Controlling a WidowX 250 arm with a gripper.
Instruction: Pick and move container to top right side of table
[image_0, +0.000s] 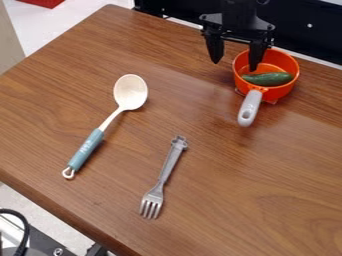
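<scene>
Straddling rim of orange pot (288, 65), pincer (234, 66) spread open; green vegetable (272, 78) inside; spoon (130, 92), fork (164, 172) on table (267, 180).

Black gripper (234, 66), 2 jaws apart, orange pot (283, 92) holding green vegetable (268, 78), spoon (129, 92) and fork (162, 176) on wooden table (234, 185)

I take this for a robotics lab, judging by the black panel (304, 37) behind my table (220, 165), the cable (26, 232) and metal hardware (45, 244)
</scene>
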